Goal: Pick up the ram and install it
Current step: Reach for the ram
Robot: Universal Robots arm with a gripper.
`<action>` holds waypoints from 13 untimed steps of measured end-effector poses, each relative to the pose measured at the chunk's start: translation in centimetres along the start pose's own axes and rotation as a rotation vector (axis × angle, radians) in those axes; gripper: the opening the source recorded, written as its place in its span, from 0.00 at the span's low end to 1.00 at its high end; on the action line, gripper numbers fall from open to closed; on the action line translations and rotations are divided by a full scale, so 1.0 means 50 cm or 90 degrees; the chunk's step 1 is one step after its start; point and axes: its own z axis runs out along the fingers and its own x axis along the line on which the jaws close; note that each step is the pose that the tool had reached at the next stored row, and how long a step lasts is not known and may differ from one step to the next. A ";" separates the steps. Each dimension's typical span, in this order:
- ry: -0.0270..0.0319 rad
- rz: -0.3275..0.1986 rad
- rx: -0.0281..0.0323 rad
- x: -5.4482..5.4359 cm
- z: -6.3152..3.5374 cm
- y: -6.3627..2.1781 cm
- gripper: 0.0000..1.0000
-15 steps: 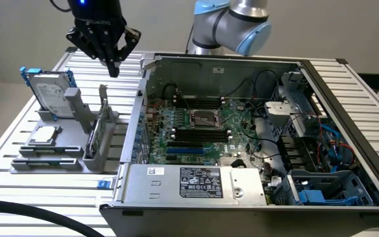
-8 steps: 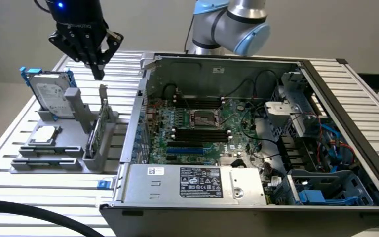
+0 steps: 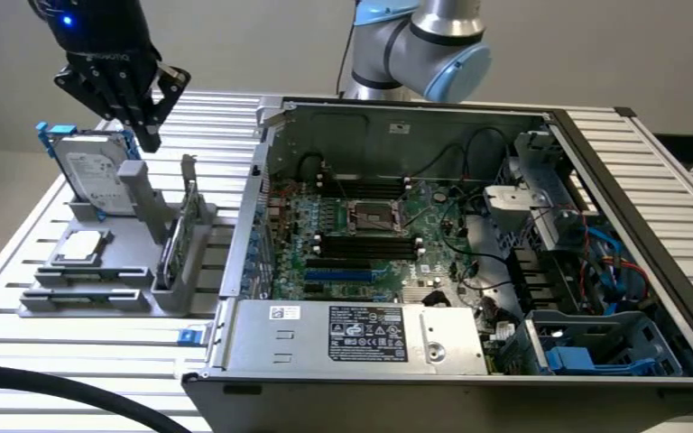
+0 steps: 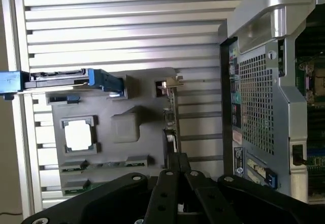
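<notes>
Black gripper [image 3: 151,142]: jaws closed, empty, hovering near silver hard drive with blue bracket [image 3: 91,176]. Long thin dark-green ram stick [image 3: 176,242] stands upright in grey plastic holder [image 3: 94,302], in front of the drive in exterior view, untouched. Open computer case [image 3: 419,117] further right on slatted metal counter [image 3: 33,352].

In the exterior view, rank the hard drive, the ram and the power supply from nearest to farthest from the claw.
1. hard drive, just below the claw.
2. ram, upright in the grey holder.
3. power supply, inside the case.
</notes>
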 end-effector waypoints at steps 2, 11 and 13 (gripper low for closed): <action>0.0000 0.000 0.0007 0.018 0.005 -0.001 0.11; -0.0002 0.000 0.0039 0.101 0.026 -0.008 0.11; -0.0003 0.000 0.0046 0.119 0.031 -0.010 0.11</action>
